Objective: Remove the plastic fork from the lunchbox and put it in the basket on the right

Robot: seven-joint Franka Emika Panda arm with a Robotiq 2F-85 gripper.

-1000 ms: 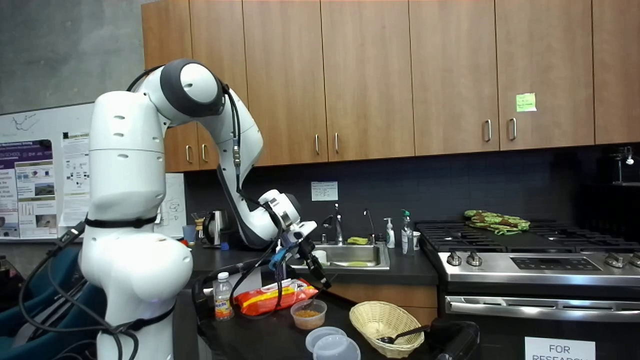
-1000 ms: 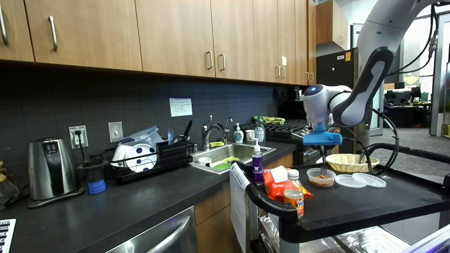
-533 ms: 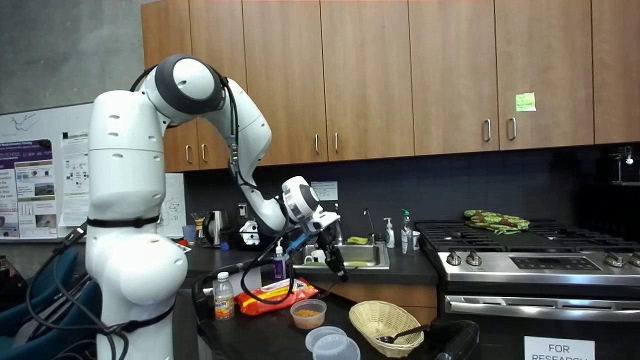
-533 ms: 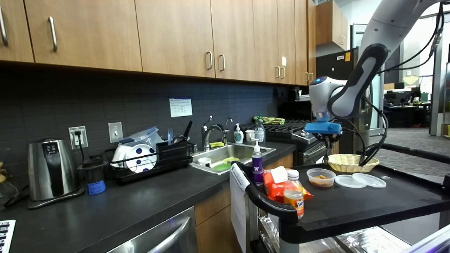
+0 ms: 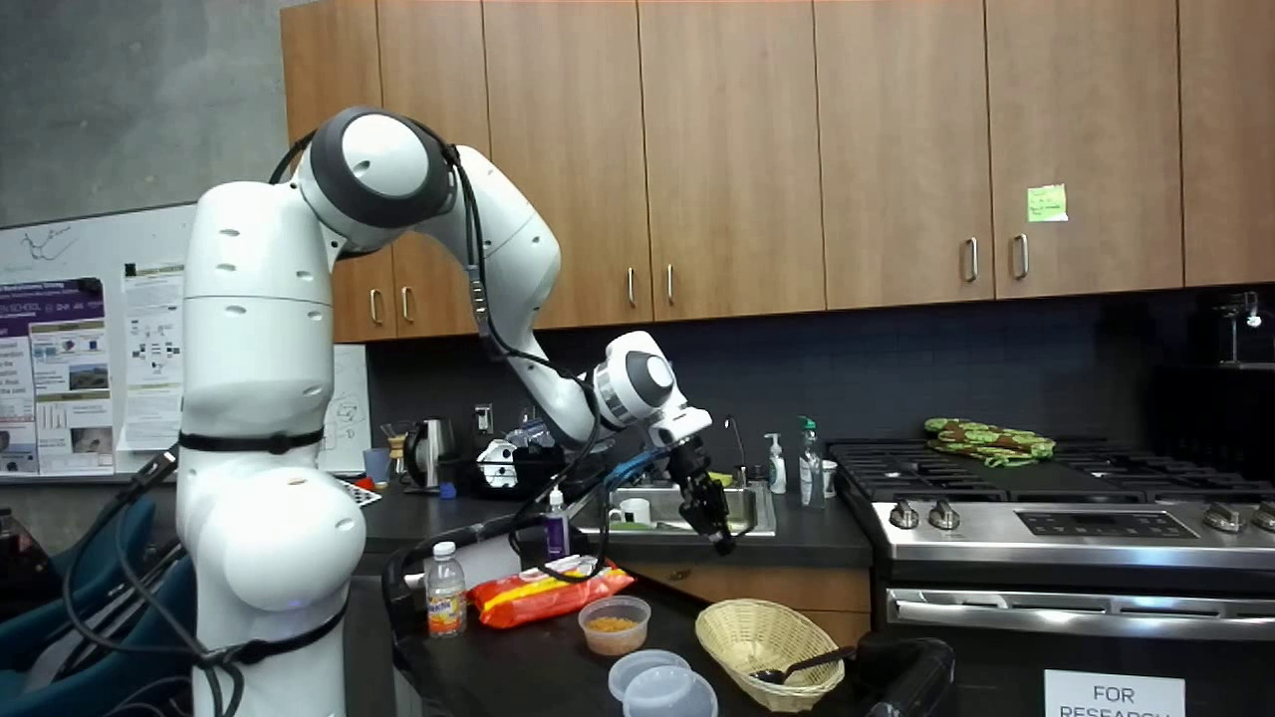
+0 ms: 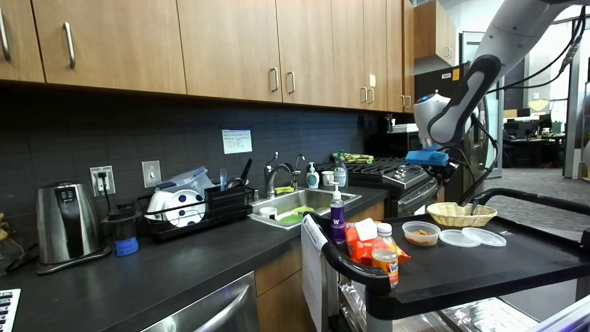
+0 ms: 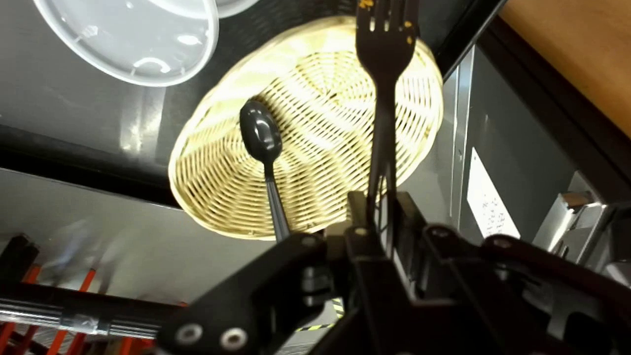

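Wrist view: the tool [image 7: 382, 204] grips the fork [image 7: 386, 56] by its handle, tines showing past the rim of the basket [image 7: 325, 172]. Both exterior views place the tool above basket height; you cannot tell whether it is directly overhead. Judged step: placing. CAUTION: if you release with the tines outside the rim, the fork may catch and tip outward. If you descend too far, the tool may strike the spoon [image 7: 261, 132] in the basket and shift both. The basket stands close to the edge of the surface [image 6: 484, 265], so a sideways push could send it over. Clearance: the lids [image 7: 123, 39] lie just beside the basket, and the rail [image 5: 921, 665] runs near it; approach from above, where you have room.
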